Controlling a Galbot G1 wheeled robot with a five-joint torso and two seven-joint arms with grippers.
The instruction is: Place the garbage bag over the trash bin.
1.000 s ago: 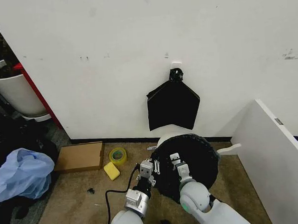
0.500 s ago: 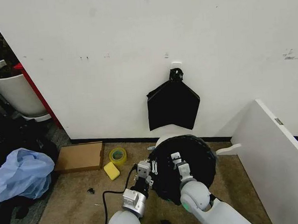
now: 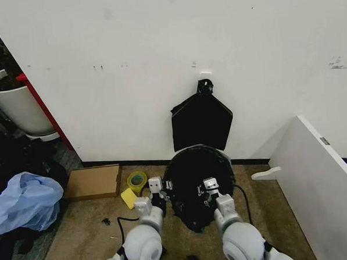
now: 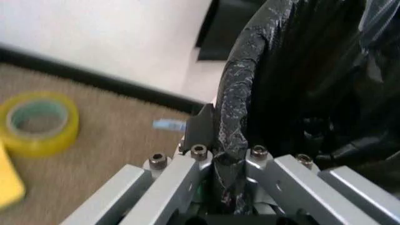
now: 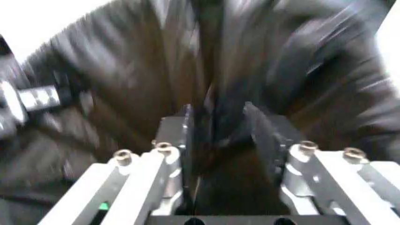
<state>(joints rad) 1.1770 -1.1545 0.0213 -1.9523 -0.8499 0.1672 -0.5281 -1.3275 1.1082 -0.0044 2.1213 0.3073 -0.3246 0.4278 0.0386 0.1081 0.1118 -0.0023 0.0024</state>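
Observation:
The garbage bag [image 3: 193, 172] is a glossy black, wrinkled mass on the floor by the wall, its rounded mouth raised toward the wall. The trash bin is hidden behind it. My left gripper [image 3: 156, 190] is at the bag's left edge. In the left wrist view it [image 4: 225, 157] is shut on a folded strip of the bag's rim [image 4: 240, 93]. My right gripper [image 3: 210, 189] is at the bag's near middle. In the right wrist view it [image 5: 225, 133] is opening, with black film [image 5: 206, 70] loose between its fingers.
A flat black bundle [image 3: 201, 121] hangs on the wall just above the bag. A yellow tape roll [image 3: 136, 179], a yellow sponge [image 3: 129, 198] and a cardboard sheet [image 3: 93, 182] lie to the left. A pale blue bag [image 3: 23, 202] and a white tub [image 3: 18, 106] are far left. A white panel [image 3: 322, 186] stands at the right.
Both grippers have carried the bag toward the wall. Its mouth now reaches the hanging bundle. The left gripper has also spread out to the left.

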